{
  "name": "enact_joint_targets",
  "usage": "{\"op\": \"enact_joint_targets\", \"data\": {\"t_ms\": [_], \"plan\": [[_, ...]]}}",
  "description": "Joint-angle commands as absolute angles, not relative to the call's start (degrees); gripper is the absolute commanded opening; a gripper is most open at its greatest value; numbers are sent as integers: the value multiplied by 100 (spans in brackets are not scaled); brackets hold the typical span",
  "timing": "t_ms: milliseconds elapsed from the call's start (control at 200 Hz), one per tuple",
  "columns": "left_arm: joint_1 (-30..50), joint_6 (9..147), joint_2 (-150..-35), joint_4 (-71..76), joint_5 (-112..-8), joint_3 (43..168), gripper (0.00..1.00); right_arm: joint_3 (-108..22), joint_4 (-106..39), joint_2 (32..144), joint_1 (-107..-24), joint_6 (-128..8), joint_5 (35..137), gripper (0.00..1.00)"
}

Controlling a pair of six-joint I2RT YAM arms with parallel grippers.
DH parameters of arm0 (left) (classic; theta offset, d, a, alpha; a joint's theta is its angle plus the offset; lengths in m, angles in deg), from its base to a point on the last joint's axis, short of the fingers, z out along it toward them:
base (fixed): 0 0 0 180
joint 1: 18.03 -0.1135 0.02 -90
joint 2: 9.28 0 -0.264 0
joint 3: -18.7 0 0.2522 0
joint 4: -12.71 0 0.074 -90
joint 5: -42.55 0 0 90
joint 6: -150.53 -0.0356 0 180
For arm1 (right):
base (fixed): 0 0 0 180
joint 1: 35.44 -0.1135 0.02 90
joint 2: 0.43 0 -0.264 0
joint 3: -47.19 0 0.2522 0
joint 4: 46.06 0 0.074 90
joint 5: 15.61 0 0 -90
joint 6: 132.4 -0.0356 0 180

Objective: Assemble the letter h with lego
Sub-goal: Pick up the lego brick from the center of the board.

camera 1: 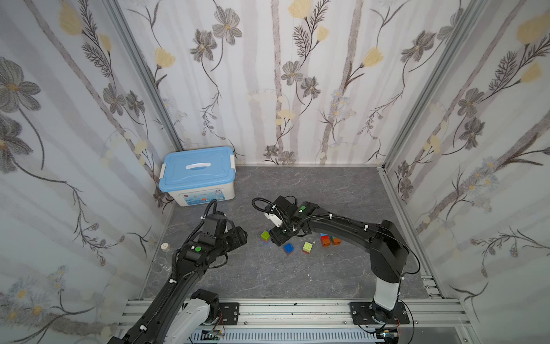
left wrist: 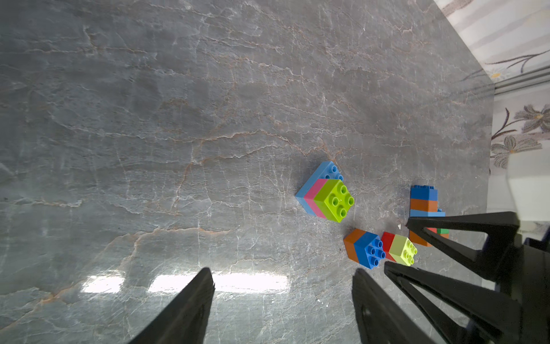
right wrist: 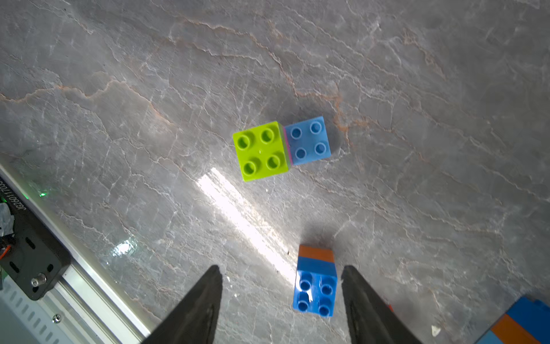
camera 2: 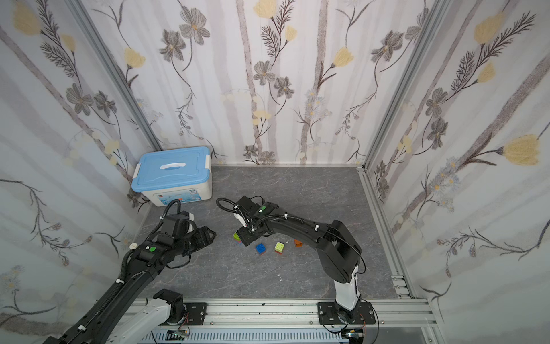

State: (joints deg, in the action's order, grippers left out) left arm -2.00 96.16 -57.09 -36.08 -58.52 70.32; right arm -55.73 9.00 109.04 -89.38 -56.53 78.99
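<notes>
Blue over orange, a two-brick stack (right wrist: 315,286) of the lego stands on the marbled surface (right wrist: 119,89) directly under the right pincer (right wrist: 281,268). It sits inside the gap between the jaws but off-centre, just beside one fingertip and well clear of the other. The jaws are roughly half apart and grip nothing.

Ahead of the fingertips, apart from that stack, lies the piece I judge the coming move turns on: a long light-blue brick (right wrist: 308,140) with a pink layer and a lime cube (right wrist: 262,150) piled on one half. Its long axis runs nearly parallel to the line joining the two fingertips. As they stand, the jaws would therefore close along its length. A grip across the short side calls for a turn of the wrist, or else a grip on the lime cube alone.

In both top views the right pincer is just beside this piece. The left pincer (left wrist: 282,270) hangs farther off on the opposite side, jaws wide and empty, so the right arm is the nearer one.

Seen from the left pincer, the piece lies ahead, with a lime-on-red stack (left wrist: 400,250) and a taller blue, orange and light-blue stack (left wrist: 424,202) to the right of it. Both of those stand near the right arm's fingers.
</notes>
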Motion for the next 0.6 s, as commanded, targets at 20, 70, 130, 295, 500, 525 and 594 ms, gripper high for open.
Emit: {"op": "enact_joint_targets", "data": {"t_ms": [20, 70, 130, 295, 500, 525, 594], "plan": [[-413, 9674, -5540, -3844, -5955, 7075, 76, -6005, 928, 11268, -9008, -5464, 7948, 64], [-521, 9674, -5454, -3896, -5966, 7066, 76, -6167, 969, 11403, -9054, -5391, 7868, 64], [-640, 9666, -5374, -3939, -6007, 7060, 76, -6336, 998, 11547, -9102, -5341, 7808, 64], [-895, 9656, -5246, -3941, -6205, 6957, 76, -6630, 1030, 11926, -9135, -5234, 7508, 64], [-959, 9648, -5182, -3937, -6283, 6906, 76, -6755, 968, 12248, -9146, -5180, 7354, 59], [-960, 9647, -5173, -3940, -6274, 6906, 76, -6755, 947, 12273, -9151, -5180, 7358, 57], [-968, 9645, -5164, -3939, -6261, 6913, 76, -6756, 878, 12329, -9144, -5210, 7330, 53]]}}
